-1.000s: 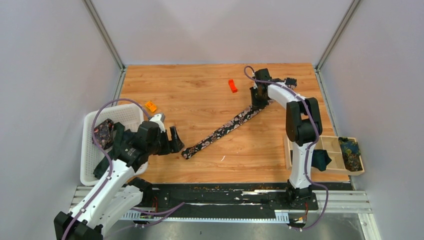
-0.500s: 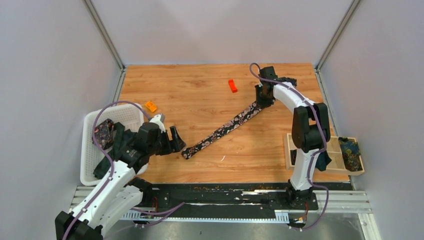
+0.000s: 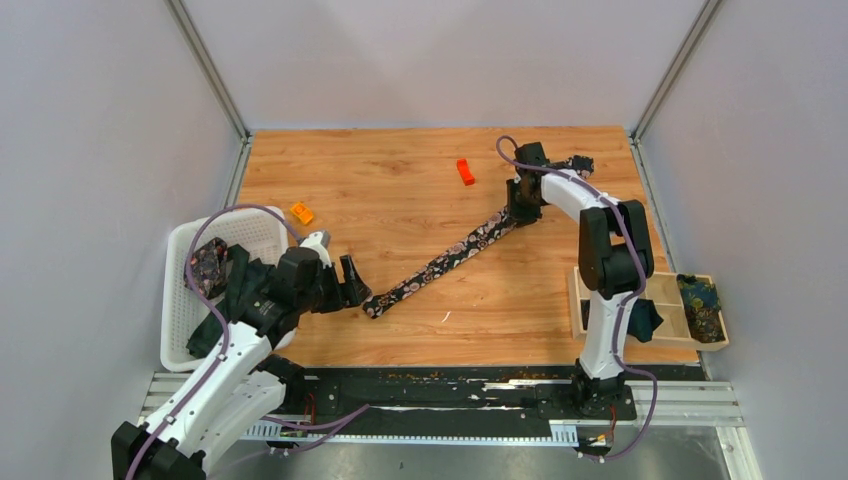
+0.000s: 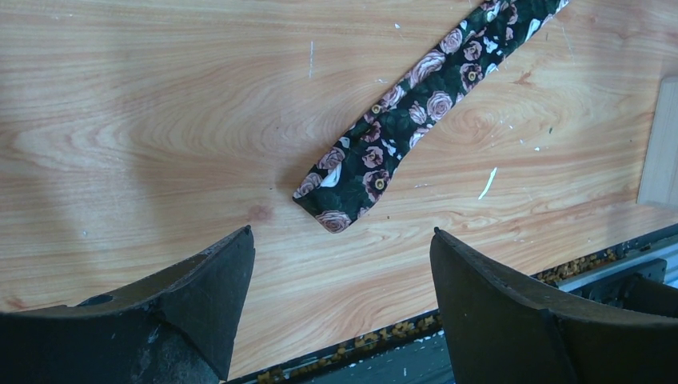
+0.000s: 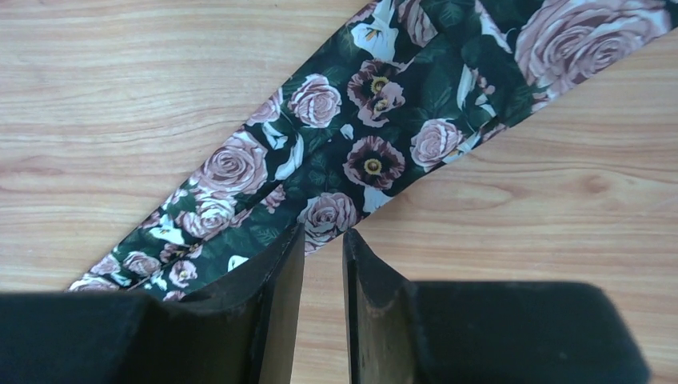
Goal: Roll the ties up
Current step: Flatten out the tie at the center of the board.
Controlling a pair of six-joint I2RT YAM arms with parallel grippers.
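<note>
The long black fabric necktie with pink roses point(image 3: 440, 262) lies flat and diagonal on the wooden bench point(image 3: 350, 170), narrow tip near left, wider end far right. The right tool point(image 5: 324, 236) sits at the wider end's edge, its jaws parted by a slit showing bare wood. The left tool point(image 4: 342, 234) gapes wide beside the narrow tip, holding nothing.
</note>
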